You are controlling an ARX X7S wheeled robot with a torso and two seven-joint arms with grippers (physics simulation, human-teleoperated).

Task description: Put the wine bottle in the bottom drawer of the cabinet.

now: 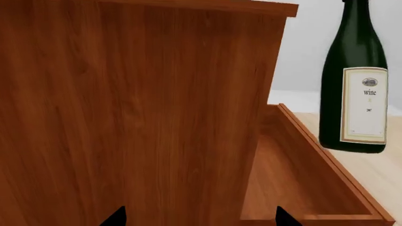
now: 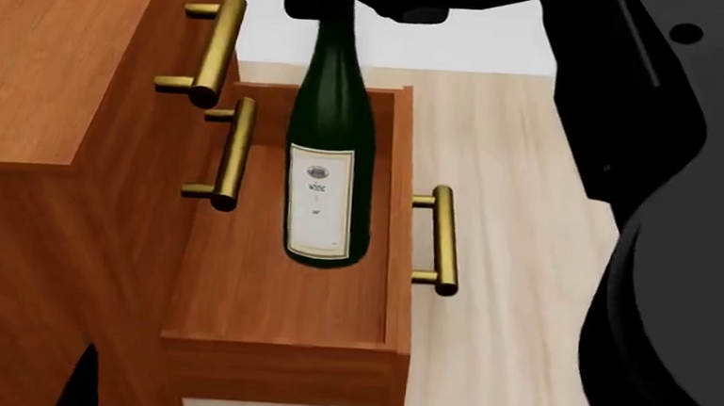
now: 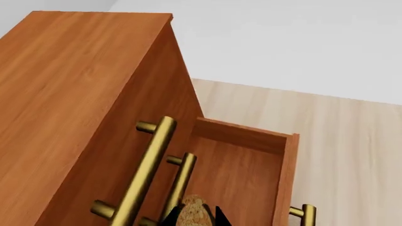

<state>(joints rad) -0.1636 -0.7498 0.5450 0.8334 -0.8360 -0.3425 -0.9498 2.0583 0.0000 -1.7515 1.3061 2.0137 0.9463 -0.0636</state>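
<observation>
Overhead, in the head view, the bottle [image 2: 329,163] hangs upright above the open drawer [image 2: 280,302], its base over the drawer's middle and its neck running up to twelve o'clock into the dark right gripper [image 2: 336,8]; whether the base touches the drawer floor cannot be told. From the right wrist view the tan cork [image 3: 191,212] sits between two black fingertips [image 3: 220,216], so that gripper [image 3: 196,217] is pinched on the bottle's top. Pulled well out of the cabinet [image 2: 56,62], the drawer carries its brass handle [image 2: 442,241] at three o'clock of the bottle; the two upper handles [image 2: 214,48] lie at nine to eleven o'clock of it. Seen from the left wrist view, the bottle [image 1: 355,80] with its cream "wine" label [image 1: 365,104] shows beyond the drawer's side wall [image 1: 326,165], next to the cabinet's side panel [image 1: 138,113]; only two black fingertips [image 1: 116,217] of the left gripper [image 1: 201,219] show, set apart with nothing between them, so it stands spread. Pale wood floor [image 2: 502,174] lies around the cabinet.
</observation>
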